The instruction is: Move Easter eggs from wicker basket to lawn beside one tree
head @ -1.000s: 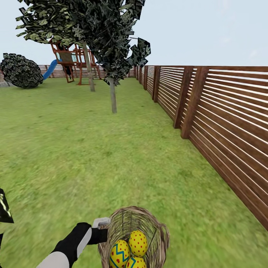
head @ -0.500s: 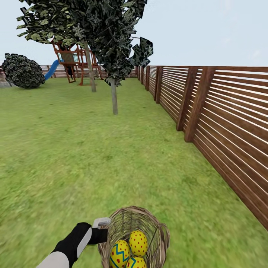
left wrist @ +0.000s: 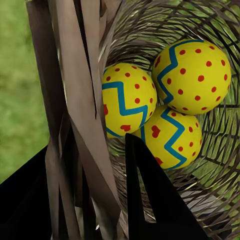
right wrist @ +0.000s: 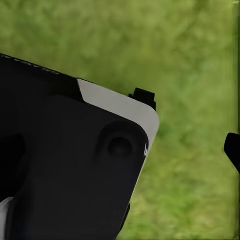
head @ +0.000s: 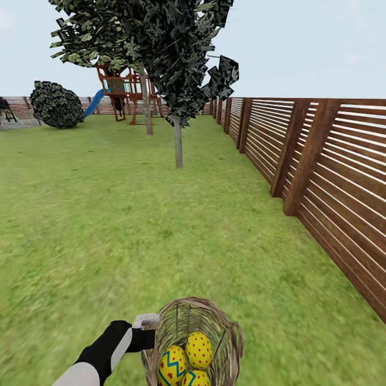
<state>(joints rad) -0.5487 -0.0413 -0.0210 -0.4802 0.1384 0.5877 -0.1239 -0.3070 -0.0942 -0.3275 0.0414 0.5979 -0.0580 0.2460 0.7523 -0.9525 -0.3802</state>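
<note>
Basket held off lawn, eggs inside

Wicker basket (head: pixel 193 340) hanging at the bottom of the head view, gripped by the left gripper (head: pixel 146 328) at its left-side rim. Open weave of flat brown strips, round form, grass showing through the gaps. Left gripper (left wrist: pixel 95 165) pinching the rim wall: one dark finger (left wrist: pixel 150 200) sitting inside the basket, the other outside, strips clamped between. Three Easter eggs (head: pixel 187 359) nesting together on the basket floor, touching one another; smooth yellow shells, red dots, blue zigzag bands (left wrist: pixel 127 97).

Right gripper state: cannot tell; its wrist view blocked largely by a black housing (right wrist: pixel 70 160) over blurred grass.

Lawn (head: pixel 134 214) spreading flat ahead, patchy green-yellow. Slim pale-trunked tree (head: pixel 178 140) standing well ahead, dark angular leaves overhead. Slatted brown wooden fence (head: pixel 321 177) running along the right. Round dark bush (head: pixel 56 104) and play set (head: pixel 126 88) with blue slide sitting far back.
</note>
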